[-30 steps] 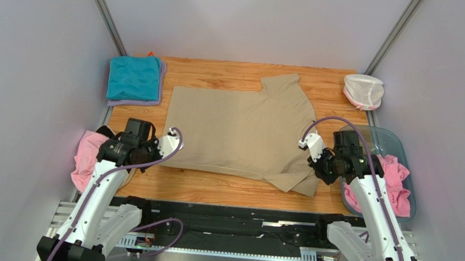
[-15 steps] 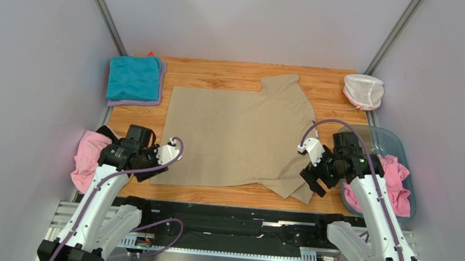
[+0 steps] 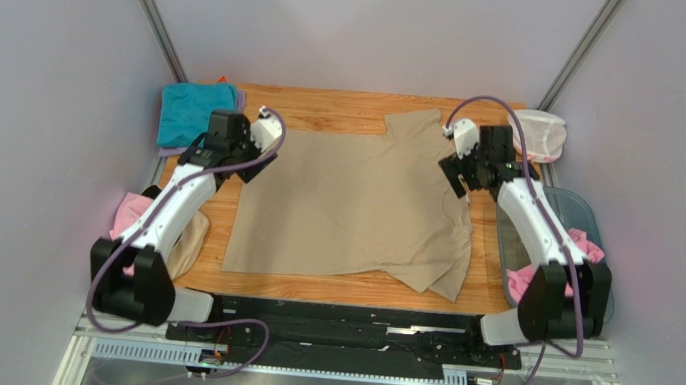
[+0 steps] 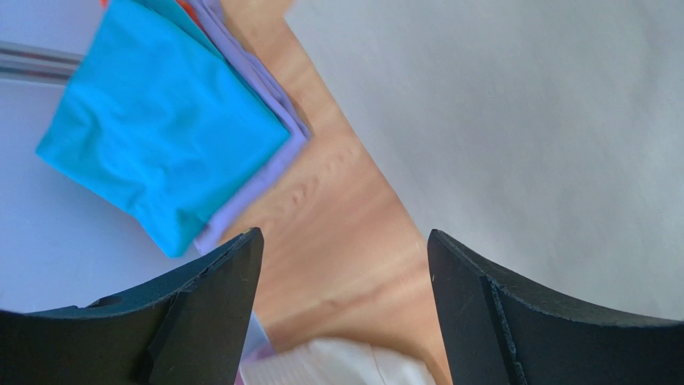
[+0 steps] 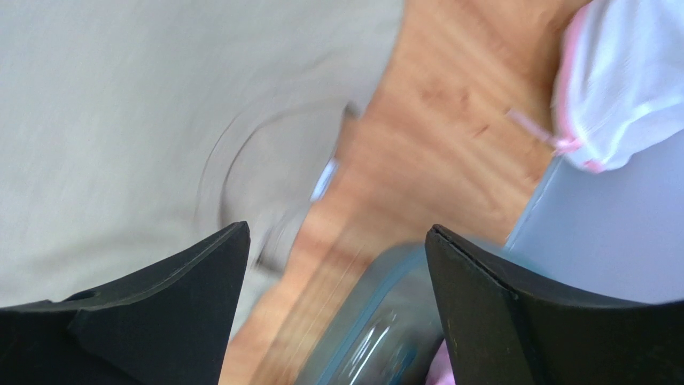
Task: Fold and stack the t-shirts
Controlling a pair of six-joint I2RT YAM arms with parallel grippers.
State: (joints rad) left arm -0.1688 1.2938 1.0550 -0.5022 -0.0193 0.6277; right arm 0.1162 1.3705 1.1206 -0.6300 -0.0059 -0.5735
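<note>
A large tan t-shirt [image 3: 346, 202] lies spread flat across the middle of the table, its neck toward the right. My left gripper [image 3: 250, 166] hangs open over its far left corner, holding nothing. My right gripper [image 3: 455, 178] hangs open over the far right side by the collar, also empty. A folded teal t-shirt [image 3: 189, 114] rests on a lilac one at the far left. In the left wrist view the open gripper [image 4: 345, 273] is over bare wood between the teal t-shirt [image 4: 160, 136], the lilac one [image 4: 265, 168] and the tan t-shirt [image 4: 522, 120]. The right wrist view shows the open gripper [image 5: 337, 273], the tan t-shirt [image 5: 160, 120] and its collar [image 5: 273, 176].
A white net pouch [image 3: 541, 134] sits at the far right corner. A clear bluish tub [image 3: 581, 214] at the right edge holds a pink t-shirt [image 3: 583, 250]. Another pink t-shirt [image 3: 132, 218] lies bunched at the left edge, next to some beige cloth [image 3: 191, 243]. Grey walls close three sides.
Both grippers drew the tan t-shirt's near corners toward the front edge, opened and let go. Both arms then swung to the shirt's far corners.
</note>
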